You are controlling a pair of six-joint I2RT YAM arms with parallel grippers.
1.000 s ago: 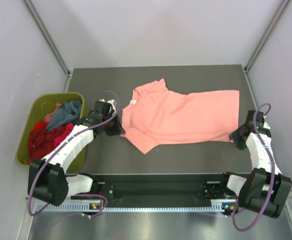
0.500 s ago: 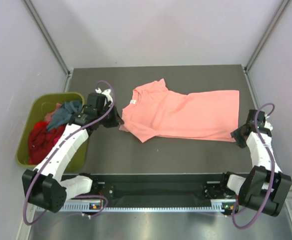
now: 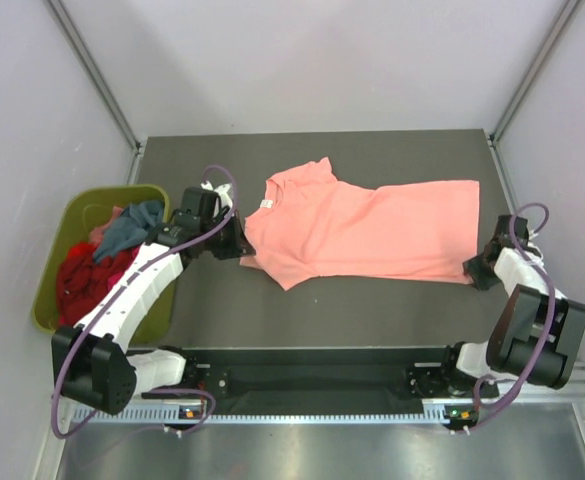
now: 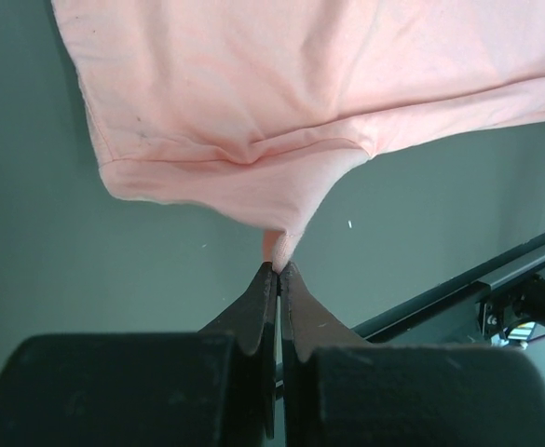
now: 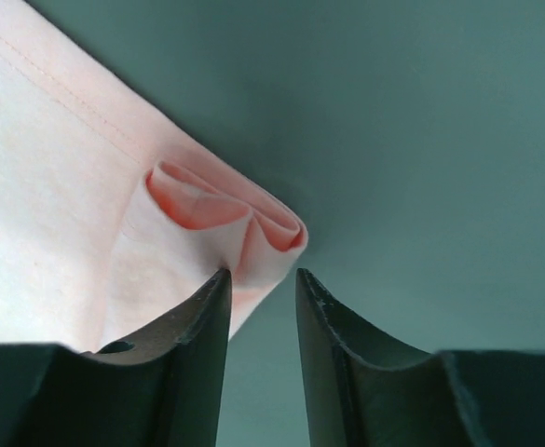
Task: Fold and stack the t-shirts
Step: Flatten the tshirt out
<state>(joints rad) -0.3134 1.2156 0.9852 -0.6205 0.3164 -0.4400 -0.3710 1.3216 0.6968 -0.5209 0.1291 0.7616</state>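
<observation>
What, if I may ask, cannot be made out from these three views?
Top view: how many heaped shirts the bin holds; they overlap, and the left arm covers its near corner.
Top view: the fingertips of the right pincer; too small, under the wrist.
Left wrist view: most of the salmon-pink shirt; cut by the top edge.

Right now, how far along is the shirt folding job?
Barely started: nothing is stacked. One salmon-pink shirt lies spread on the table, looking unfolded. In hand: the left jaws are shut on an edge at its collar end, and the right jaws stand open around a hem corner. Left to do: fold it, then the red and teal shirts waiting in the bin.
</observation>
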